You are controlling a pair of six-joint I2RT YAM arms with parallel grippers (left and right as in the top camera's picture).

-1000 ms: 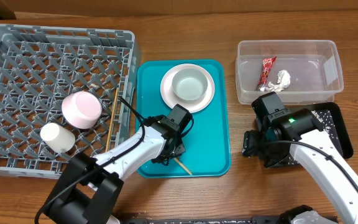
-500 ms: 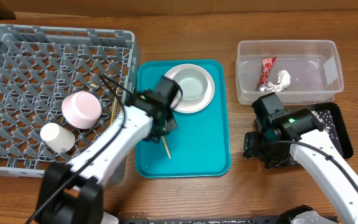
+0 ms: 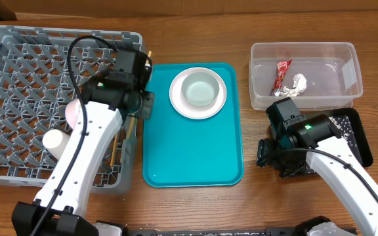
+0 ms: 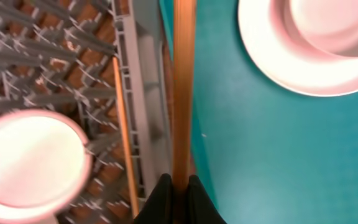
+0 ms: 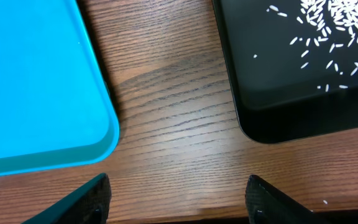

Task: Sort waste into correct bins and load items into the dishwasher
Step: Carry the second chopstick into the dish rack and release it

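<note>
- Overhead: the dish rack (image 3: 18, 72) sits on the left of the table (image 3: 195, 26). In it are a pink bowl (image 3: 73, 115), partly hidden under the left arm, and a white cup (image 3: 54, 141).
- The left gripper (image 3: 138, 108) is over the rack's right wall, next to the teal tray (image 3: 195, 157). It is closed on a chopstick (image 3: 149, 52), and one tip of that stick shows past the rack's far corner.
- A second chopstick (image 3: 115, 152) lies inside the rack along the right wall.
- A white plate (image 3: 176, 98) sits at the far end of the teal tray with a grey-green bowl (image 3: 199, 88) on it.
- The clear tub (image 3: 346, 52) holds a red wrapper (image 3: 282, 73) and a white tissue (image 3: 298, 84).
- The right gripper (image 3: 265, 152) hangs over bare wood between the teal tray and the black tray (image 3: 361, 141).
- Left wrist: the two fingers (image 4: 160, 199) pinch the chopstick, which runs straight up the picture between the rack wall and the edge of the teal tray. The second chopstick lies just inside that wall, beside the blurred pink bowl. The plate and bowl are at the top right.
- Right wrist: the fingers (image 5: 95, 196) are spread wide with nothing between them, above the wood. The corner of the teal tray is on the left. The black tray on the right holds scattered rice grains (image 5: 340, 15).
</note>
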